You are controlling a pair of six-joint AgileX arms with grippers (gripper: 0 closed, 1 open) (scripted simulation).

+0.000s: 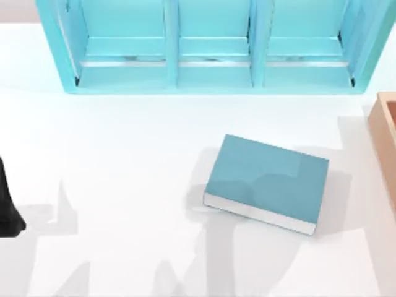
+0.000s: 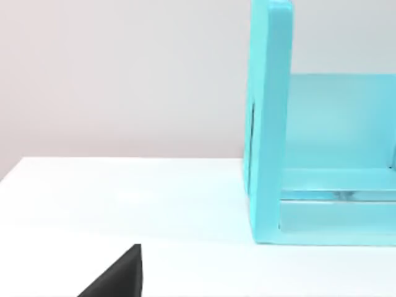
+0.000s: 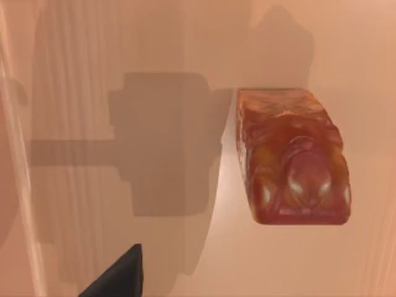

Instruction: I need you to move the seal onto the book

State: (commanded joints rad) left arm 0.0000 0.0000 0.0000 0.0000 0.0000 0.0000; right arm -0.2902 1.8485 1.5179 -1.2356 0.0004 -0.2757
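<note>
White desk (image 1: pixel 124 161) carries the book (image 1: pixel 266 182), flat, just in front of the shelf (image 1: pixel 210 68). Seal (image 3: pixel 291 158) lies on a tan floor below my right pincer; whether either pincer is wide, I cannot tell.

Book (image 1: pixel 266 176): plain teal-blue cover, white page edges along near side. Shelf unit (image 1: pixel 210 46) at far edge: lighter blue, pale grey streaks on ledges. Bench (image 1: pixel 124 161): plain white. Seal (image 3: pixel 291 158): glossy red-brown, mottled orange, lying on tan wood-toned surface (image 3: pixel 124 124) with faint streaks. Black arm (image 1: pixel 7 207) at left edge.
</note>
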